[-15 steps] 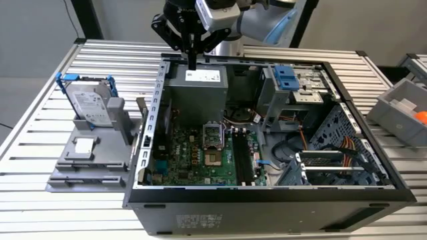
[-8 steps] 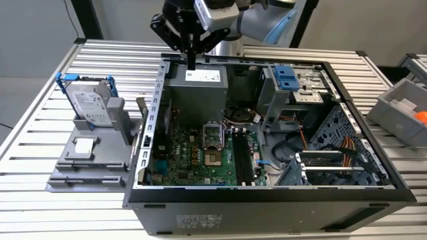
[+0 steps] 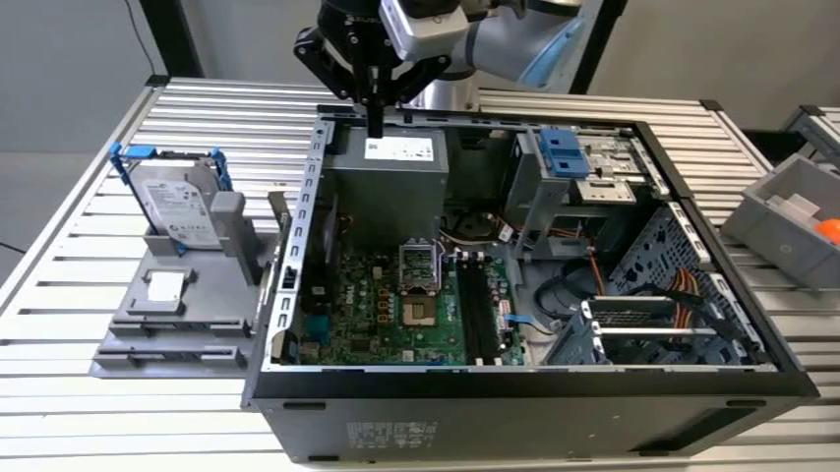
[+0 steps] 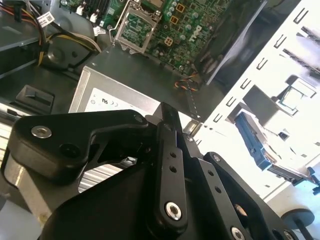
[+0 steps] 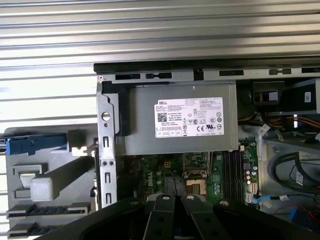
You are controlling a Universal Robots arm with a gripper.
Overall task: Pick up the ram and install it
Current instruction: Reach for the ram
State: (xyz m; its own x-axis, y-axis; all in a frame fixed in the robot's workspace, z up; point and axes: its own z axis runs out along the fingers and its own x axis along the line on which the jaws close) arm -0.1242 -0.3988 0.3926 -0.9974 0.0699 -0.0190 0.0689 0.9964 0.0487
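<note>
In the exterior view, one gripper (image 3: 377, 126) hangs with its fingers pressed together and nothing seen between them. It is above the one power supply (image 3: 385, 167), at the far rim of the one open computer case (image 3: 525, 379). One hard drive (image 3: 177, 202) stands on a grey fixture (image 3: 171, 329) outside the case, at the exterior view's left.

In the second wrist view, the motherboard (image 4: 165, 25) lies past the power supply.

In the first wrist view, four black slots (image 5: 232, 170) sit beside one processor socket (image 5: 196, 172). I cannot tell where the ram is.
</note>
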